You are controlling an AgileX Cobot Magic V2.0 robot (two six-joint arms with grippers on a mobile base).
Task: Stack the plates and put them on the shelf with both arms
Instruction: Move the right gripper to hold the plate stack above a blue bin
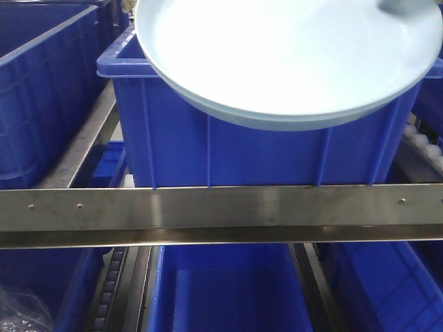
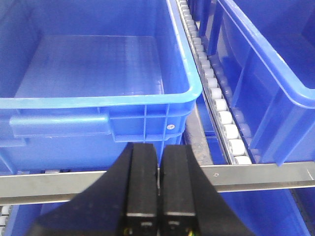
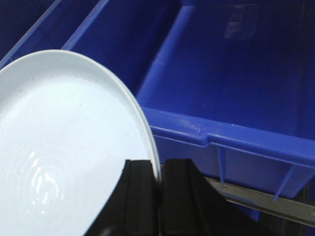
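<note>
A large pale blue-white plate (image 1: pixel 291 55) hangs tilted over the top of a blue bin (image 1: pixel 263 152) on the shelf. In the right wrist view the plate (image 3: pixel 64 147) fills the lower left, and my right gripper (image 3: pixel 160 169) is shut on its rim, one finger inside and one outside. Only one plate rim shows; I cannot tell whether another plate lies under it. My left gripper (image 2: pixel 158 157) is shut on nothing, hovering just in front of an empty blue bin (image 2: pixel 98 103) and above the shelf's steel rail (image 2: pixel 256 174).
A steel crossbar (image 1: pixel 221 214) runs across the shelf front, with more blue bins (image 1: pixel 228 290) below it. A white roller track (image 2: pixel 216 98) separates the bins. A deep blue bin (image 3: pixel 236 73) lies right of the held plate.
</note>
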